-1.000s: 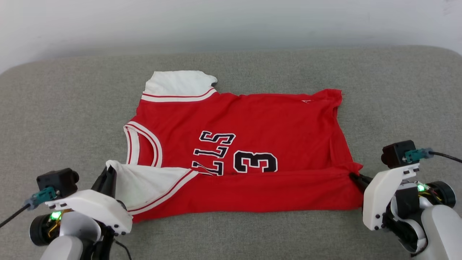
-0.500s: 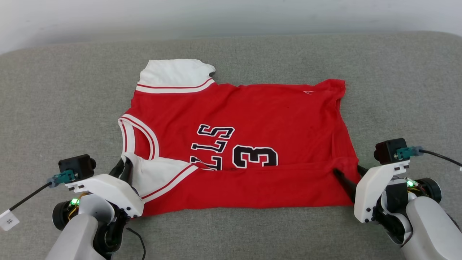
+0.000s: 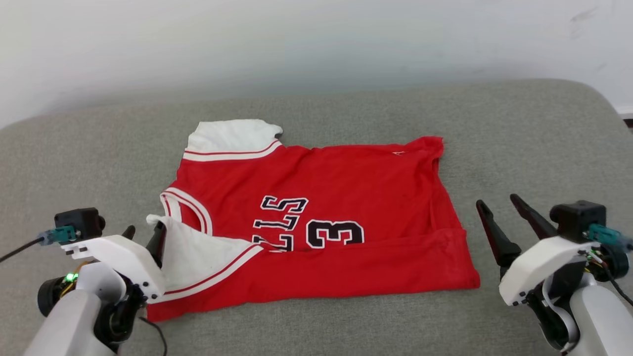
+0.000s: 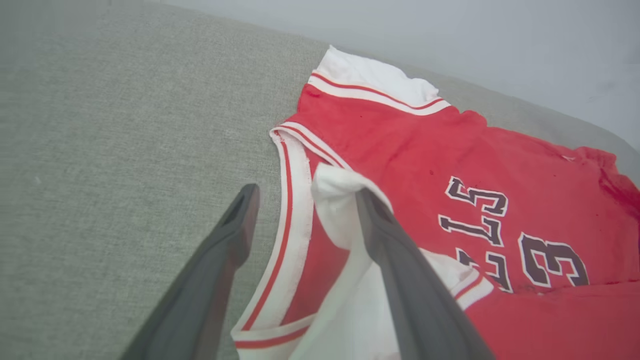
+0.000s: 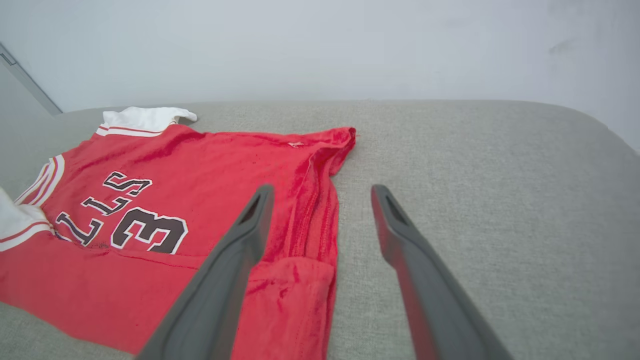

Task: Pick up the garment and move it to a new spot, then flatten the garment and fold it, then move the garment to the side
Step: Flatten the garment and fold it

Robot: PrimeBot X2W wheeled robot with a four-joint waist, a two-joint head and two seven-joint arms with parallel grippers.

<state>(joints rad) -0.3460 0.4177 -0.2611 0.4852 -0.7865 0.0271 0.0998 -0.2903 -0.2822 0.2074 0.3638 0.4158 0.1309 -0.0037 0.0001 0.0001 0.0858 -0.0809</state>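
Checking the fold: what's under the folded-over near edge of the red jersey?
The front of the garment itself; the black lettering and the 3 run under the flap. Their covered parts cannot be seen.

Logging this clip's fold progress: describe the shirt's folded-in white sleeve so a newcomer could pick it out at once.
On the grey cushion lies the red garment, collar toward the robot's left. The folded sleeve sits at its near left corner, beside the left gripper. Unlike the far sleeve, which spreads onto bare cushion, it lies doubled over the red front, by the black lettering.
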